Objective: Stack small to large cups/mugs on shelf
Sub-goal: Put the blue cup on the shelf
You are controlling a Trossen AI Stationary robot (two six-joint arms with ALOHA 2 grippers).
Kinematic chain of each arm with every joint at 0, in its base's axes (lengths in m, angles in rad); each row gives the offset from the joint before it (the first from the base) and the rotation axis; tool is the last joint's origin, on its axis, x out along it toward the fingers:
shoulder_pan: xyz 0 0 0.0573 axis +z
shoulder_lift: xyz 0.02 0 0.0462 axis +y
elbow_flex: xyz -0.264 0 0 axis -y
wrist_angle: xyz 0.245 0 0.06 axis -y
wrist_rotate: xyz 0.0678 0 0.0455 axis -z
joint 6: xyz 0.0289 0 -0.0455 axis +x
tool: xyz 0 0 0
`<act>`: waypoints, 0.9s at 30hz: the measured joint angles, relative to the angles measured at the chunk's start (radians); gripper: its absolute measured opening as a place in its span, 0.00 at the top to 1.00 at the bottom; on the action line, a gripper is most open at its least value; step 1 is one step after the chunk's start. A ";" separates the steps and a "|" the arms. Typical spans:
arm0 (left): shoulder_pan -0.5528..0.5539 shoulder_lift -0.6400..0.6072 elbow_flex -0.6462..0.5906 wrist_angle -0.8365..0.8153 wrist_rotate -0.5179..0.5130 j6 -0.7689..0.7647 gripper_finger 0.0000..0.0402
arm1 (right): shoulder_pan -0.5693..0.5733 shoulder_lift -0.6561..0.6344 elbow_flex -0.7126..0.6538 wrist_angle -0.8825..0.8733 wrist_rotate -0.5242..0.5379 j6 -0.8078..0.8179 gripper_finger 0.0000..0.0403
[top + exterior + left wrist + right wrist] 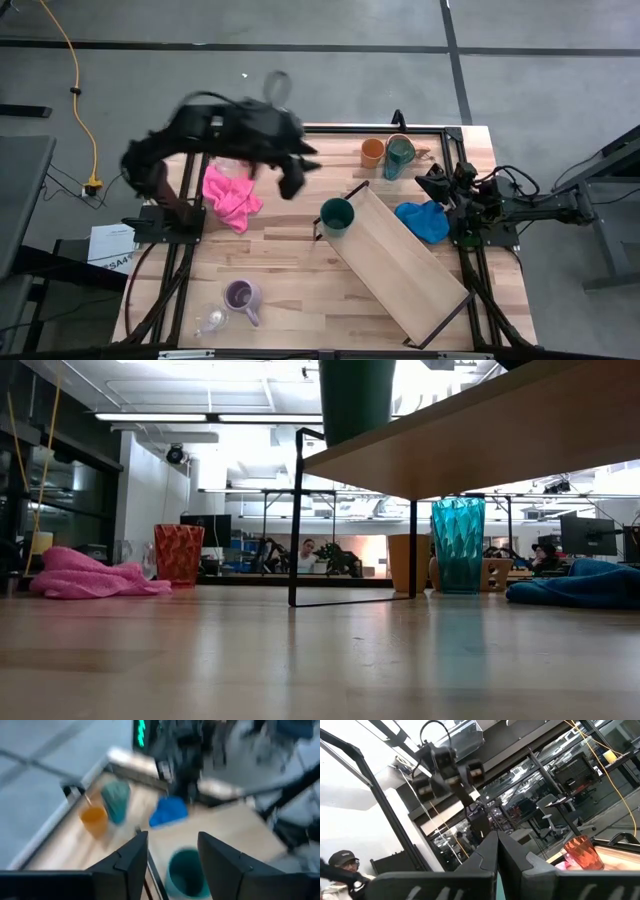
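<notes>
Progress is slight: only the green cup (337, 215) stands on the shelf (400, 262); other mugs wait on the table. Left gripper (170, 857) hovers open and empty above it; right gripper (497, 851) rests closed.

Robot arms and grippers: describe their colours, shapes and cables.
Both arms are black and jointed, mounted on black frames at the table's sides. The left gripper has two broad, dark, wedge-shaped fingers; the right gripper has similar dark angular fingers. Thin black cables loop over both arms.
</notes>
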 joint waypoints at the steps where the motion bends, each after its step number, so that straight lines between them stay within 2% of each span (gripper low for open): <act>1: -0.011 -0.026 0.000 0.014 -0.031 0.012 0.62 | 0.000 0.000 0.000 0.000 0.000 0.000 1.00; 4: -0.060 -0.112 -0.051 0.062 -0.140 0.030 0.63 | 0.000 0.000 0.000 0.000 0.000 0.000 1.00; 7: -0.113 -0.214 -0.179 0.133 -0.235 0.027 0.64 | 0.000 0.000 0.000 0.000 -0.001 0.000 1.00; 10: -0.171 -0.334 -0.397 0.283 -0.291 0.008 0.64 | 0.000 0.002 0.000 0.002 -0.001 -0.012 1.00; 12: -0.206 -0.427 -0.589 0.436 -0.310 -0.012 0.64 | 0.000 0.003 0.000 0.001 -0.001 -0.024 1.00; 17: -0.245 -0.649 -1.040 0.822 -0.296 -0.030 0.64 | 0.000 0.008 0.000 -0.003 -0.002 0.001 1.00; 20: -0.242 -0.765 -1.255 1.015 -0.204 -0.028 0.64 | 0.000 0.008 0.000 -0.004 -0.003 0.008 1.00; 23: -0.242 -0.868 -1.430 1.192 -0.114 -0.018 0.65 | 0.000 0.008 0.000 -0.004 -0.003 0.008 1.00; 27: -0.243 -0.993 -1.574 1.305 -0.045 -0.007 0.65 | 0.000 0.008 0.000 0.006 0.009 0.008 1.00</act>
